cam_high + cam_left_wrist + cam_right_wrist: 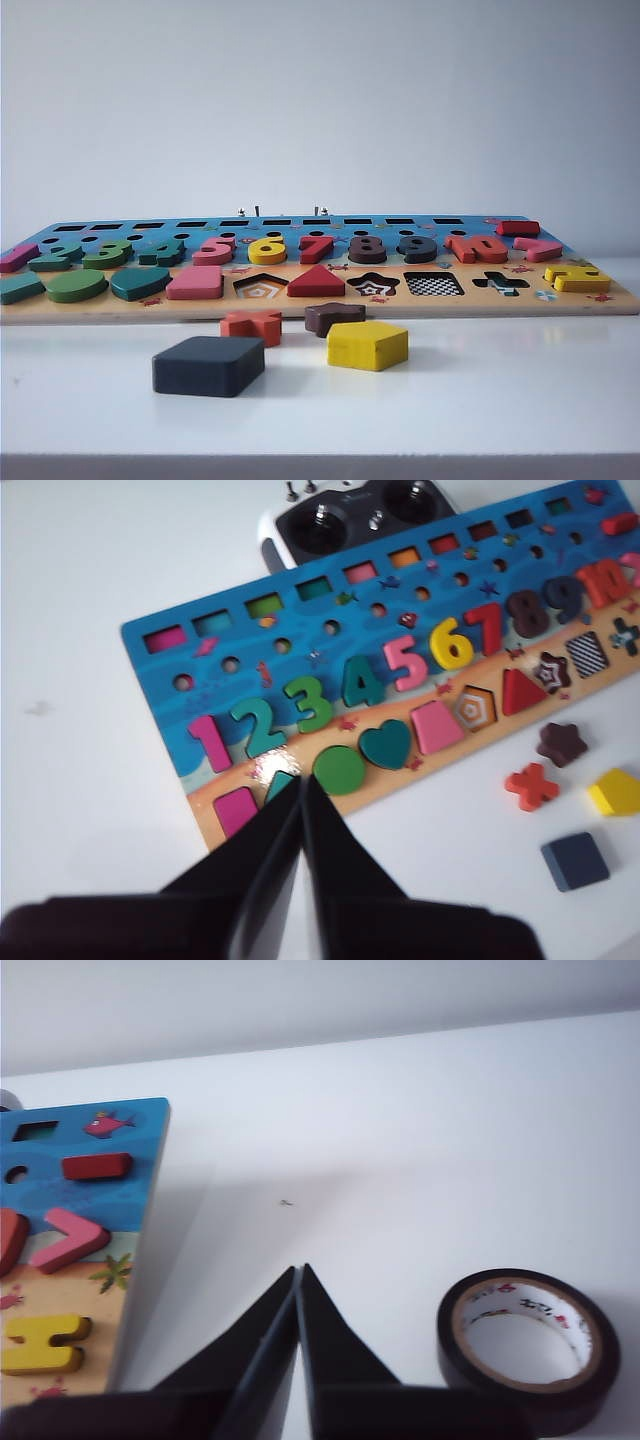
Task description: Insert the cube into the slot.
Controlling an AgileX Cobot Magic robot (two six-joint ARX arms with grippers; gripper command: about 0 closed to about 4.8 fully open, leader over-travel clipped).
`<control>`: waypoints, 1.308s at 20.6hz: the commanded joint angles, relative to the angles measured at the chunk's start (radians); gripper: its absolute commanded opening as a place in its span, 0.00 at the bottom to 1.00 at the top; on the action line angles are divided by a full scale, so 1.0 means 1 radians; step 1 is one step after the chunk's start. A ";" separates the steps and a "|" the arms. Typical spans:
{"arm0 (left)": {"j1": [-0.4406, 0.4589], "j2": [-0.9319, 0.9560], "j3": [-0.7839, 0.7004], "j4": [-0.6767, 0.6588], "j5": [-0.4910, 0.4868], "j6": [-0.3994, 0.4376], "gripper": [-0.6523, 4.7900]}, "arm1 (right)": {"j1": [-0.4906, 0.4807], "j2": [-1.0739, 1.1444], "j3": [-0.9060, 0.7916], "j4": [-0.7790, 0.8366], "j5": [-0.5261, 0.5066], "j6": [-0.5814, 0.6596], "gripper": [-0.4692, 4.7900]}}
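The cube [208, 365] is a flat dark navy square block lying on the white table in front of the puzzle board [320, 303]; the left wrist view shows the cube [575, 861] too. The slot [433, 284] is the square checkerboard cut-out in the board's front row, and the slot [588, 653] stands empty. My left gripper [301, 779] is shut with nothing in it, hovering above the board's end near the green circle, well away from the cube. My right gripper [300, 1268] is shut and empty, over bare table beside the board's other end. Neither gripper shows in the exterior view.
A yellow pentagon [367, 345], a dark brown star [334, 317] and an orange cross [252, 325] lie loose near the cube. A remote controller [355, 520] sits behind the board. A roll of black tape [528, 1348] lies by the right gripper.
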 commanded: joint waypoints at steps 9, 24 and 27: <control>-0.048 0.182 0.101 -0.225 0.341 -0.010 0.15 | 0.029 -0.002 0.032 0.003 -0.003 0.014 0.09; -0.048 0.222 0.101 -0.227 0.375 -0.009 0.15 | 0.077 0.215 0.321 0.009 -0.062 0.170 0.09; -0.048 0.221 0.101 -0.174 0.375 -0.006 0.15 | 0.116 0.309 0.404 -0.012 -0.193 0.142 0.09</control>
